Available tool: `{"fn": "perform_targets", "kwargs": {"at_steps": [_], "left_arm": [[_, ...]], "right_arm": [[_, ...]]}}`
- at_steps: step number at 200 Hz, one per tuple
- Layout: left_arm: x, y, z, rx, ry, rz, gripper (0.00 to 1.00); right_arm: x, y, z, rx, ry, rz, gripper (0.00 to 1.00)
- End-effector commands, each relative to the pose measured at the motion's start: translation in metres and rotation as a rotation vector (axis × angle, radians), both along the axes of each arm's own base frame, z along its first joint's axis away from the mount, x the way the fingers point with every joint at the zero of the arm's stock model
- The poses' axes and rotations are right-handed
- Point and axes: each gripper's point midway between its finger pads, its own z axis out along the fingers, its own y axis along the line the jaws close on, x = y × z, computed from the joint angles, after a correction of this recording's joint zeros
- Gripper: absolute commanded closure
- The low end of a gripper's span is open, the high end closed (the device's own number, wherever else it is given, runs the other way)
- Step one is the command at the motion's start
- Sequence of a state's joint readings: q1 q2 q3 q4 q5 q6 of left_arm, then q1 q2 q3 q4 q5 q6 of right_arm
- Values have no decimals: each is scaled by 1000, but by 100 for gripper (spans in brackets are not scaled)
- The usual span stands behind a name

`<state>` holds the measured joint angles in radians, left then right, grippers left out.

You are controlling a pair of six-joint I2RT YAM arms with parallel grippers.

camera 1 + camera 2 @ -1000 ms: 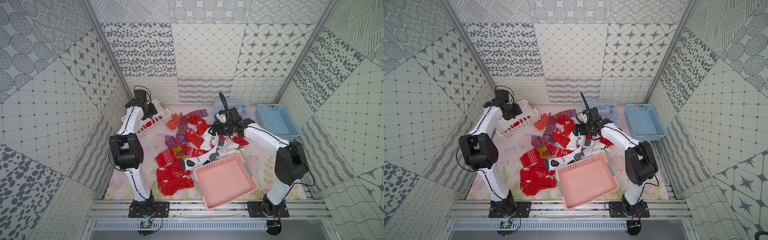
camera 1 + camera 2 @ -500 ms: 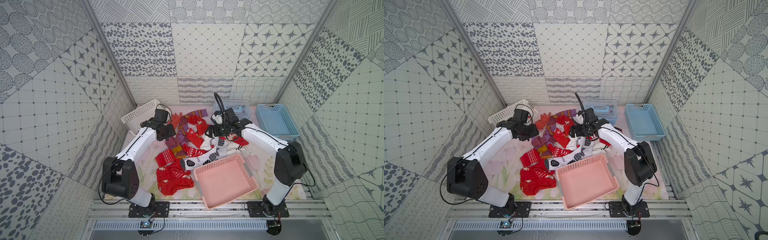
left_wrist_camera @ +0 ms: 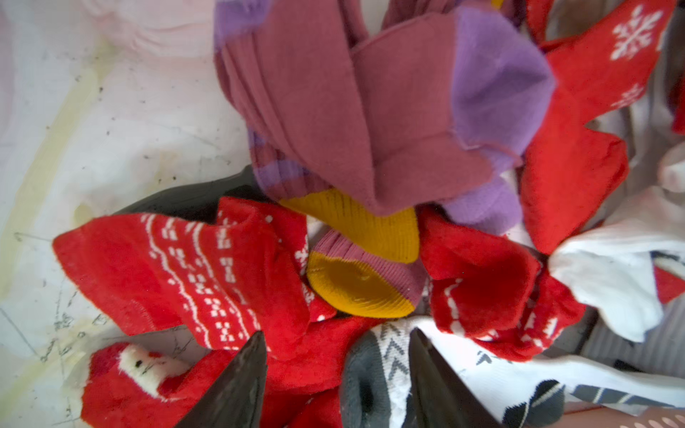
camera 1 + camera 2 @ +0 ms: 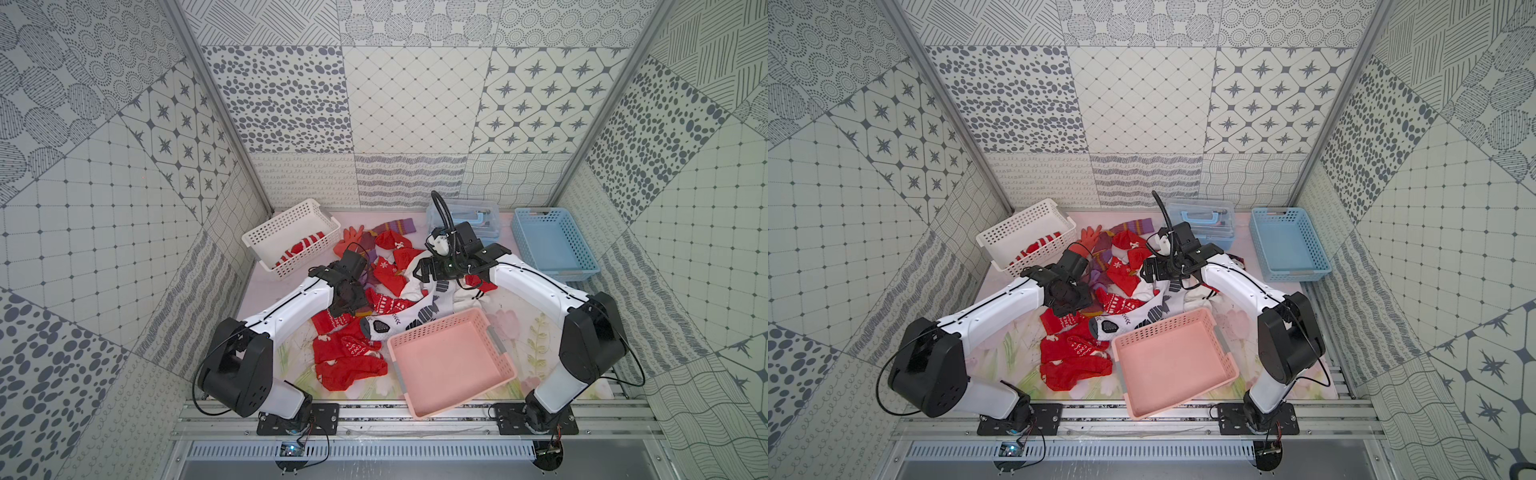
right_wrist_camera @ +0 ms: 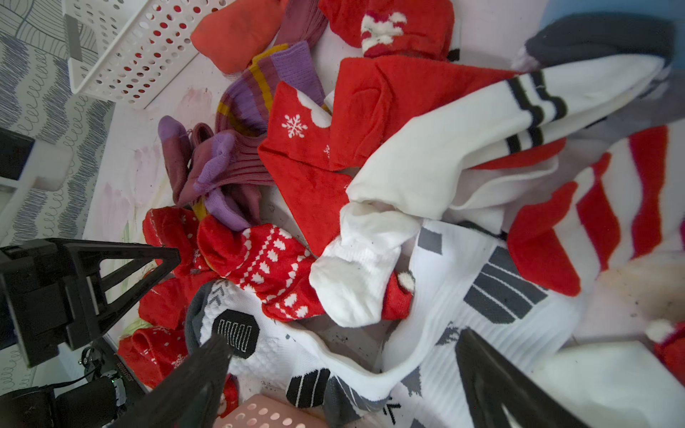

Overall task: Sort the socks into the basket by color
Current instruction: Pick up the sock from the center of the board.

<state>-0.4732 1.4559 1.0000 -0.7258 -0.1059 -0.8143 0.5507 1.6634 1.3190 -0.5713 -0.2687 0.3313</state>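
The socks lie in a heap mid-table in both top views: red ones (image 4: 345,361), white ones with black-grey marks (image 4: 399,320), purple ones (image 4: 399,226). One red-and-white striped sock (image 4: 305,245) lies in the white basket (image 4: 278,219). My left gripper (image 4: 349,299) hangs open over the heap's left side; in the left wrist view the left gripper (image 3: 337,337) straddles a red sock (image 3: 315,363) and a grey-toed white sock (image 3: 374,370), holding nothing. My right gripper (image 4: 419,270) stands wide open above a white sock (image 5: 370,370).
A pink basket (image 4: 449,361) sits at the front centre, its rim touching the white socks. A blue basket (image 4: 552,249) and a clear plastic box (image 4: 478,212) stand at the back right. An orange-red glove (image 4: 349,245) lies beside the white basket.
My left arm has swung from above the white basket over to the sock heap and come down. The right gripper has shifted slightly left over the white socks.
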Motion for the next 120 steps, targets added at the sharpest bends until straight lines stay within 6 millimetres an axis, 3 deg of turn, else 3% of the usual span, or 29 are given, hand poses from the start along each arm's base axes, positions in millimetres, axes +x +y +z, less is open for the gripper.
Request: {"fn": "perform_targets", "kwargs": {"at_steps": [1,41,71,120], "left_arm": [[-14,26,-4,113,30,103,39],[-13,36,-25,145,82,130,37],[-9,44,-36,143,103,147,45],[-5,48,-38,149,103,144,82]], "right_arm": [[-1,0,10,10,-46,13,2],[0,2,10,12,-45,20,2],[-1,3,9,8,-43,28,2],[-2,2,5,-3,-39,38,2]]}}
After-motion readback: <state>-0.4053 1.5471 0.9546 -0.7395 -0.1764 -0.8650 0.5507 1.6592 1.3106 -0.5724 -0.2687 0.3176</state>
